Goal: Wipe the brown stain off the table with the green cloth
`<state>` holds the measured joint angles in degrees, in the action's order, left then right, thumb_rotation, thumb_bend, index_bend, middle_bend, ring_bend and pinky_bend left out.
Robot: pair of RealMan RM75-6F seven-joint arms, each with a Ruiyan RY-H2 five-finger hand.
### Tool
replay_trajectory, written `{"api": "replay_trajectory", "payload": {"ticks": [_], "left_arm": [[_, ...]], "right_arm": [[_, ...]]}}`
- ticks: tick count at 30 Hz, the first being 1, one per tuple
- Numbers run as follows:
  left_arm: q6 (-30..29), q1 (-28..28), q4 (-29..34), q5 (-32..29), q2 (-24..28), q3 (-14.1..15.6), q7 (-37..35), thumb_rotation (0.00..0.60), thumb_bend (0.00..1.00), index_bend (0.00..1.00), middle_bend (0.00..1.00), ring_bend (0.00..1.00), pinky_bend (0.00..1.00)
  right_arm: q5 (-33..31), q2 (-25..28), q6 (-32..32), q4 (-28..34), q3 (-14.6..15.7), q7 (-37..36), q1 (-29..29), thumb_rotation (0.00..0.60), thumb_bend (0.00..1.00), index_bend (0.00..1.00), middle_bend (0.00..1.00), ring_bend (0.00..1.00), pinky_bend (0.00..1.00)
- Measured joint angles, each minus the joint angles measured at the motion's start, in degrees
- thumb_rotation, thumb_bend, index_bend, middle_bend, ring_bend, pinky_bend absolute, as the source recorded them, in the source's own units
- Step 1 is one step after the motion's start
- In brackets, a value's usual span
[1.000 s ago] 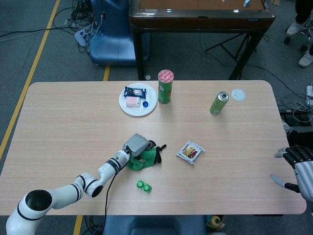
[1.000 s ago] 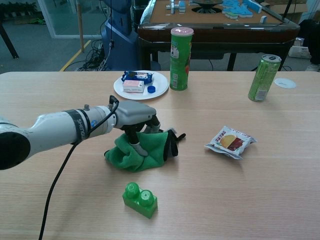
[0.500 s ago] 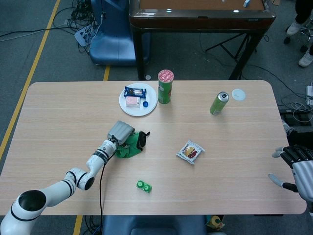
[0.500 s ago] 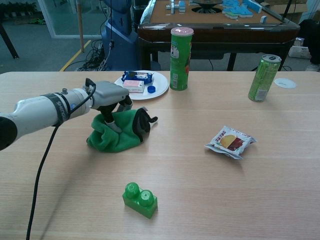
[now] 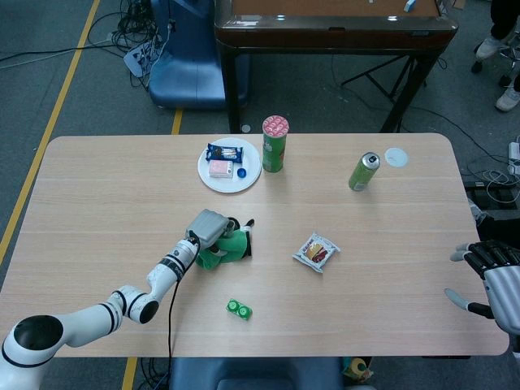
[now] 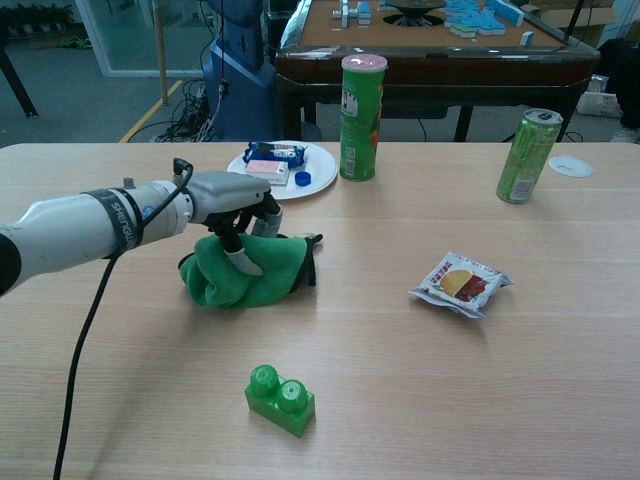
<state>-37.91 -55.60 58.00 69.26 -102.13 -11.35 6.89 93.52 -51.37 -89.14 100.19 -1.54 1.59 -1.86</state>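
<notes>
Since a second ago you have dragged the green cloth (image 6: 247,270) left across the table (image 5: 97,187), then brought it back a little to the right. Your left hand (image 6: 232,198) presses down on top of the cloth with its fingers (image 6: 243,260) curled into the bunched fabric, gripping it against the wood. The cloth sits left of centre, just in front of the white plate (image 6: 318,165) and behind the green toy brick (image 6: 280,398). You cannot make out any brown stain in either view. Your right hand (image 5: 491,272) hangs at the right edge of the table, fingers spread and holding nothing. Further out stand the tall crisp tube (image 6: 361,116) and the green drink can (image 6: 528,155); the snack packet (image 6: 461,283) lies to the right of the cloth.
</notes>
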Motion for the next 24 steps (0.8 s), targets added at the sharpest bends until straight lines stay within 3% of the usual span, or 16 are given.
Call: {"api": "replay_trajectory", "payload": {"ticks": [9,24], "left_arm": [[0.56,-1.34,4.28,1.21,-2.03,0.18,-2.66,0.600,0.14,0.54,0.60,0.58,0.71],[-1.14,-1.34,-5.68,0.85,-5.19,3.32,8.02,0.600,0.14,0.54,0.59,0.58,0.69]], "right_arm": [[-0.30,0.08,-0.40,-0.19,0.11,-0.21,0.43,0.600,0.21,0.39,0.35,0.26,0.21],[-0.07,0.14,-0.64,0.01,0.06,-0.10,0.51,0.600,0.21,0.39,0.35,0.26,0.21]]}}
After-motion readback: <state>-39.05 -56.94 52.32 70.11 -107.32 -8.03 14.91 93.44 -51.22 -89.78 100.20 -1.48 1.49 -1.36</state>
